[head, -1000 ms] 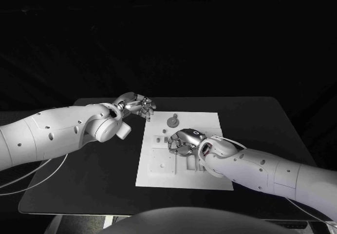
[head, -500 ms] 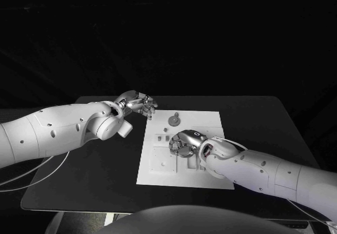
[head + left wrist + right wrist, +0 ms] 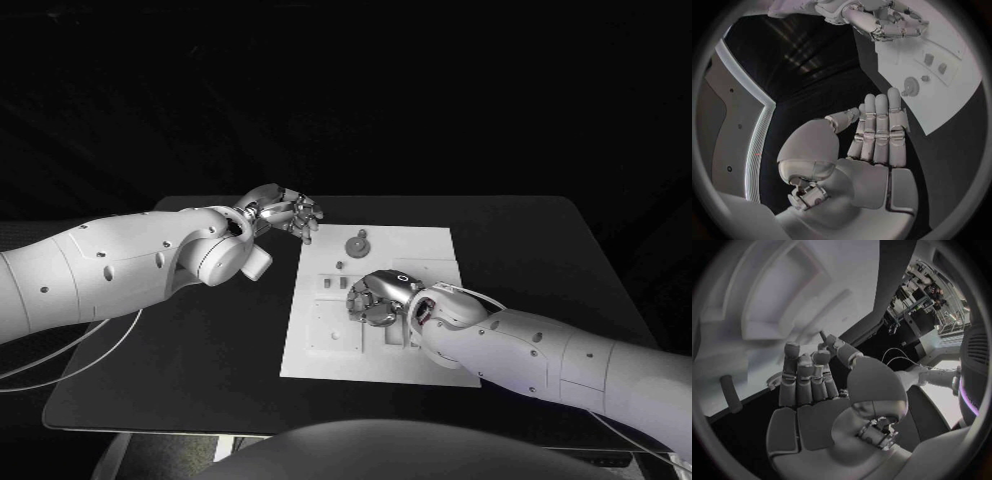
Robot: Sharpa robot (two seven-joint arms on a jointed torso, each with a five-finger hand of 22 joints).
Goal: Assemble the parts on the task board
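Two arms flanking task board (image 3: 418,250), black table (image 3: 548,250)

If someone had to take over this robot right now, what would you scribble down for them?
Left hand: beside the task board's far left corner, over the black table, fingers straight, holding nothing.
Right hand: over the board's middle, fingers curled; whether it holds a part can't be told.
Round part: on the board's far end.
Done: unclear. Left: assembling the parts.
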